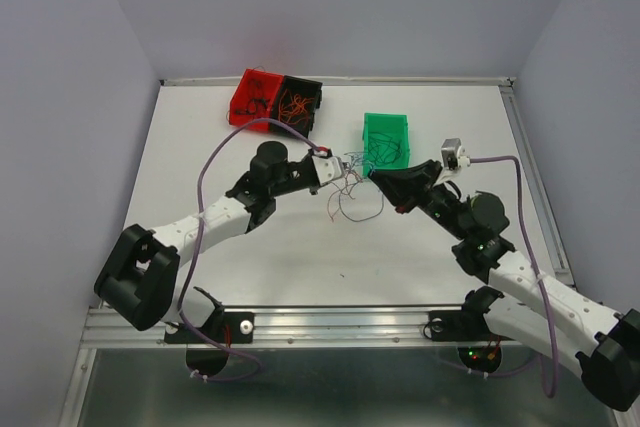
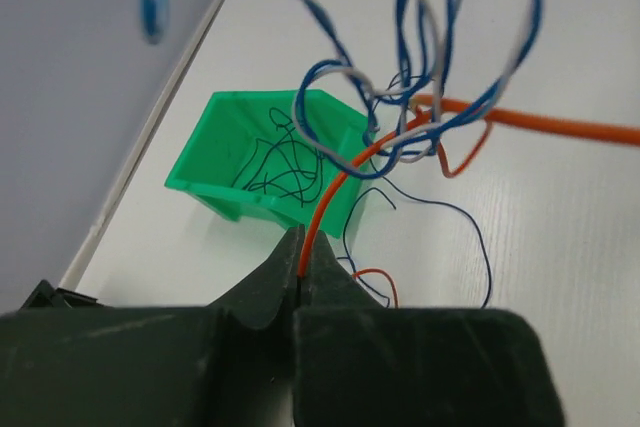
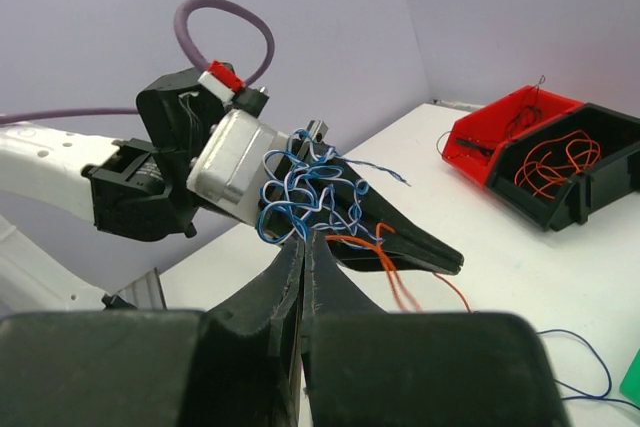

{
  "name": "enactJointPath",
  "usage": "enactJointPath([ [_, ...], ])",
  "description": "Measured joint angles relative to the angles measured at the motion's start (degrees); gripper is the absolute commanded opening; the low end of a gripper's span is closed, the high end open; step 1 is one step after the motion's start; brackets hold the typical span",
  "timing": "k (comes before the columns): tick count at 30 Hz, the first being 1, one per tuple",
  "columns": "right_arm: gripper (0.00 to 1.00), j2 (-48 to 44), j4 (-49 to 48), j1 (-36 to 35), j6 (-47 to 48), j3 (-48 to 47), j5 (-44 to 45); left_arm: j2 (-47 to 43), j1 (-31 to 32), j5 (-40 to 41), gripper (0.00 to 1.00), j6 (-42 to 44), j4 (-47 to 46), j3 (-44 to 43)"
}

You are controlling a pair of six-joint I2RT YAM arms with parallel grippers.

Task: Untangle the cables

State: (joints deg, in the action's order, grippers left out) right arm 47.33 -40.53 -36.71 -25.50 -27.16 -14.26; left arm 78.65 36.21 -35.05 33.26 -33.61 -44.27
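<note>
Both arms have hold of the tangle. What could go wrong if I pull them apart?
1. The orange wire in the left end effector runs through the blue-and-white tangle at the right end effector; pulling may tighten the knot.
2. The orange wire is pinched only at the very tip and might slip out.
3. The thin blue strands trail beside the green bin and could snag it.

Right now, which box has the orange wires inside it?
The black bin, right beside the red bin. It holds orange wires; the red bin holds dark ones, the green bin blue ones.
</note>
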Motion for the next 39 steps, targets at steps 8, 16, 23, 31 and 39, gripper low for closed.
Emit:
enactJointPath([
  [8,0.01,-5.8,0.2,0.0,0.0,0.2,1.2,4.2,-9.1,6.3,0.0,-10.2,2.2,-4.2],
  [16,0.01,-13.4,8.6,0.0,2.9,0.8,12.5,7.5,-22.2,12.3,0.0,-18.9,4.5,-8.1],
  [23,0.01,-3.1,15.1,0.0,6.9,-1.4,26.9,2.4,-22.4,14.8,0.0,-20.3,7.0,-8.0],
  [31,0.01,16.8,17.4,1.7,8.0,-7.1,33.4,-5.2,-22.8,16.1,0.0,-20.0,14.2,-14.3],
  [39,0.01,25.2,17.6,12.2,5.7,-9.2,32.9,-10.0,-24.4,19.7,0.0,-18.8,21.6,-24.0],
])
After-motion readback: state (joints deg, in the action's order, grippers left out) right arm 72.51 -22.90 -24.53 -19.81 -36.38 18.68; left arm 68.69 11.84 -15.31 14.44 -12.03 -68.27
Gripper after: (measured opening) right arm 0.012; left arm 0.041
